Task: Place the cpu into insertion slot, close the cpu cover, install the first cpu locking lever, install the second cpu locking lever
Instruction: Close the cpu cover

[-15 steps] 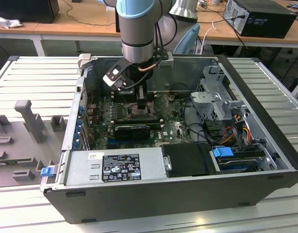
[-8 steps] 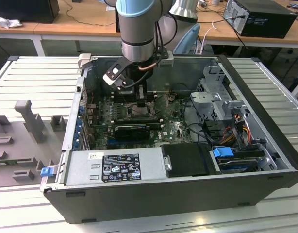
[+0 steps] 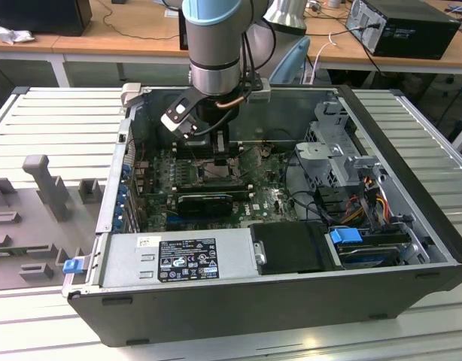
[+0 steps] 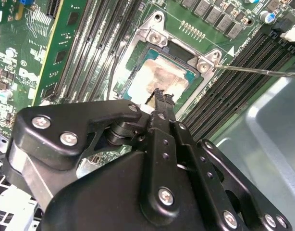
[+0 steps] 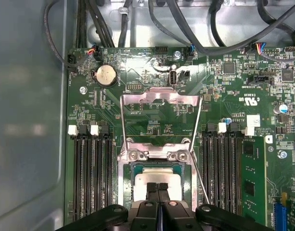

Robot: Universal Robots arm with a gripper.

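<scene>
Fingers of the black gripper are pressed together with no gap and nothing caught between them. Their tips are poised over the middle of the small flat square cpu, whose pale, silvery face carries a patchy beige stain. That chip lies flat inside the insertion slot, the small square socket with a dark metal rim set in the green circuit board, so the seating step looks done. Closed tips over its centre would suit a light press or a check that it sits level, though I cannot tell from either wrist view whether they touch the face or hover just above it. The cpu cover, a thin silvery metal frame plate, is swung back on its hinge away from the socket, which leaves the chip exposed from above and gives the gripper room. A thin steel locking lever stands free beside the socket, unlatched, near the long black memory slots. In the exterior view the grey and blue arm reaches straight down into the open dark computer case, which sets the tool square to the board.
</scene>
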